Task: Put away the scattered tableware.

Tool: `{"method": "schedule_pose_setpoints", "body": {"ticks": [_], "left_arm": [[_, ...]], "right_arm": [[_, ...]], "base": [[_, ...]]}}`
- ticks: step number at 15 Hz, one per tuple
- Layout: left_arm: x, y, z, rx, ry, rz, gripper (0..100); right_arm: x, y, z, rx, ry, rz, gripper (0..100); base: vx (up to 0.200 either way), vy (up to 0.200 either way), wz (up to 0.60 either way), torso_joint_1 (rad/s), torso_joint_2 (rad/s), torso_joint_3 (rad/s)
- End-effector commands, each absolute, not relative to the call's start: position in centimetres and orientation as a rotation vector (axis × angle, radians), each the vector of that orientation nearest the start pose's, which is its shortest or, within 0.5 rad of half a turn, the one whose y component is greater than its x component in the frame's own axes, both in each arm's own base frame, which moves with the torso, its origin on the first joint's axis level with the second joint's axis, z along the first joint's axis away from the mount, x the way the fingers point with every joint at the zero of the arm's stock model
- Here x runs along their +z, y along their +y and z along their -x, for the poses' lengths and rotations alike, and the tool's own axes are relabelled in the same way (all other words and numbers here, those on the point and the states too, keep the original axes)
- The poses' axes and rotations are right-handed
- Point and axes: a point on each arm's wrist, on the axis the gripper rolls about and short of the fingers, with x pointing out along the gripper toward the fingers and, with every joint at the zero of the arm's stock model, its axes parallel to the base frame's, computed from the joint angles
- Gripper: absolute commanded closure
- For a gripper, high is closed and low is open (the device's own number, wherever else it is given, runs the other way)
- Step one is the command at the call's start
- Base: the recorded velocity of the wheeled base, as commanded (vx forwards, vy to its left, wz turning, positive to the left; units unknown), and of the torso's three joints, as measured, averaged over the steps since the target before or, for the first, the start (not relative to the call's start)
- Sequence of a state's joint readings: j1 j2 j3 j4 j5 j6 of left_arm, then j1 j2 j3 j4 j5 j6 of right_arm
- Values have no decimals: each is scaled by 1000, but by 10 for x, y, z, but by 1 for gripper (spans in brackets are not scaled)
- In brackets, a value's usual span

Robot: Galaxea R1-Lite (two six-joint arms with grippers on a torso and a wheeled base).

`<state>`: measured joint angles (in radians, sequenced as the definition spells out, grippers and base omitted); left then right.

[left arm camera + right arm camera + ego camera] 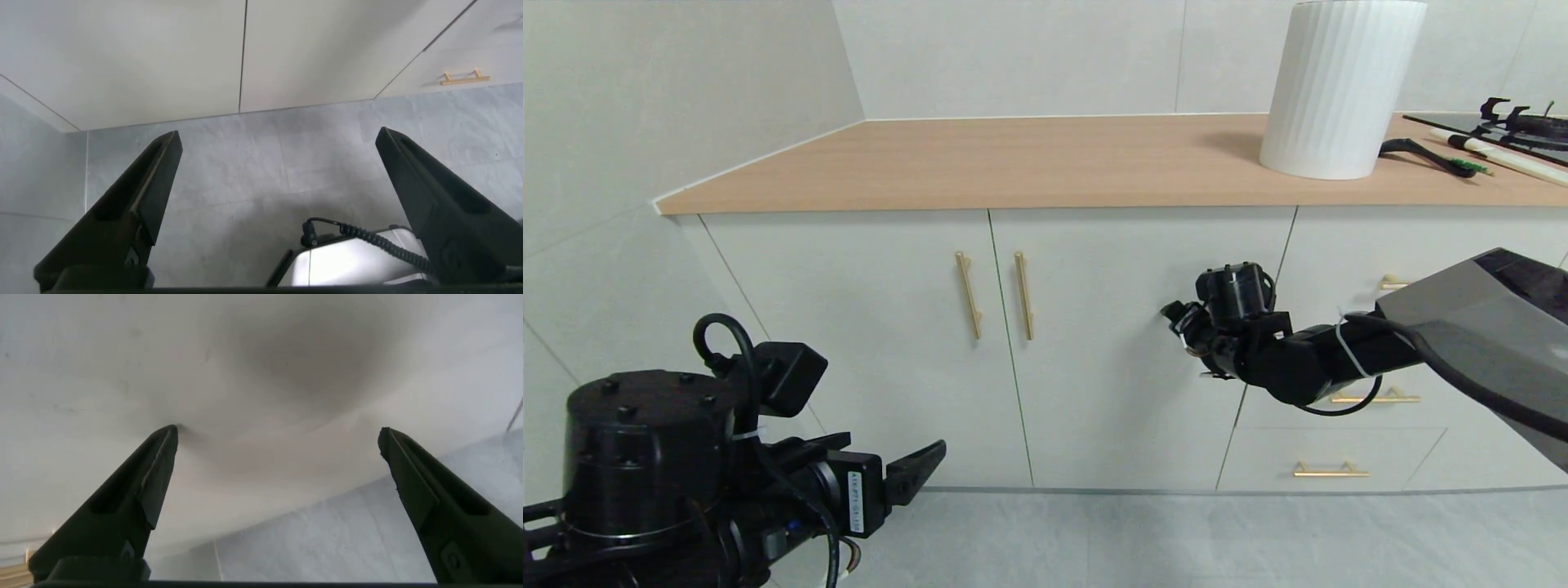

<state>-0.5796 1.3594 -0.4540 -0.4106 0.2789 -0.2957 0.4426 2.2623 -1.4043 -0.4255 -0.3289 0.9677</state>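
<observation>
Head view, kitchen: the scattered tableware lies at the far right of a wooden countertop (1029,163). A black-handled utensil (1425,153) rests just beside a tall white ribbed container (1339,90). A pale, stick-like utensil (1515,160) lies next to it. Both sit between the container and a black stove burner (1531,122) at the counter's edge. What kind of utensils they are cannot be told from this spot.

Neither arm is at the counter. The right gripper (278,430) hangs below it, facing a pale cabinet door (1127,343) at close range. Its fingers are spread wide and nothing is between them. In the right wrist view one fingertip (167,437) appears to meet the door's surface, though actual contact cannot be confirmed. The arm reaches in from the right, in front of a bank of drawers with gold handles (1330,469).

The left gripper (278,135) is low at the near left, well apart from the tableware and over the grey tiled floor (245,171). Its fingers are likewise spread apart and hold nothing. The left wrist view looks past them to the foot of the cabinets.

Two vertical gold handles (968,294) stand side by side where the two left-hand doors meet, between the grippers.
</observation>
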Motion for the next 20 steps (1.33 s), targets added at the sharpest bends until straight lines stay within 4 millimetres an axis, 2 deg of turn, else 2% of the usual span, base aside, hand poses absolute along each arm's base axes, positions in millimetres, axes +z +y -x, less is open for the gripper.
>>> {"method": "schedule_pose_setpoints", "body": {"ticks": [1, 3, 4, 6, 8, 9, 10, 11, 12, 14, 16, 18, 19, 20], "left_arm": [[154, -101, -165, -224, 488, 82, 0], [157, -100, -164, -225, 475, 90, 0], [160, -98, -162, -228, 460, 98, 0], [171, -87, -159, -193, 408, 132, 0], [180, -76, -151, -171, 358, 158, 0], [186, -65, -140, -147, 317, 179, 0], [187, -61, -135, -138, 306, 184, 0], [190, -43, -112, -92, 255, 203, 0], [193, -31, -93, -50, 235, 209, 0], [200, -11, -49, -20, 211, 203, 0], [200, 6, -4, -22, 203, 173, 0], [198, 13, 22, 46, 184, 168, 0], [197, 15, 30, 73, 151, 180, 0], [196, 15, 35, 92, 131, 184, 0]], "right_arm": [[117, 188, -396, -48, 446, -787, 0], [149, 177, -344, 168, 554, -779, 0], [168, 168, -323, 256, 553, -754, 0], [199, 151, -289, 304, 482, -708, 0], [213, 130, -250, 326, 436, -652, 0], [216, 113, -218, 332, 400, -587, 0], [218, 108, -209, 327, 381, -566, 0], [222, 85, -172, 265, 285, -474, 0], [221, 68, -145, 234, 224, -397, 0], [223, 35, -98, 168, 137, -261, 0], [228, 10, -50, 88, 70, -148, 0], [236, -6, 4, 53, 17, -59, 0], [238, -11, 24, 38, 7, -60, 0], [236, -14, 34, 18, 8, -60, 0]], "base": [[0, 0, 0, 0, 0, 0], [0, 0, 0, 0, 0, 0], [0, 0, 0, 0, 0, 0], [0, 0, 0, 0, 0, 0], [0, 0, 0, 0, 0, 0], [0, 0, 0, 0, 0, 0], [0, 0, 0, 0, 0, 0], [0, 0, 0, 0, 0, 0], [0, 0, 0, 0, 0, 0], [0, 0, 0, 0, 0, 0], [0, 0, 0, 0, 0, 0], [0, 0, 0, 0, 0, 0], [0, 0, 0, 0, 0, 0], [0, 0, 0, 0, 0, 0]]}}
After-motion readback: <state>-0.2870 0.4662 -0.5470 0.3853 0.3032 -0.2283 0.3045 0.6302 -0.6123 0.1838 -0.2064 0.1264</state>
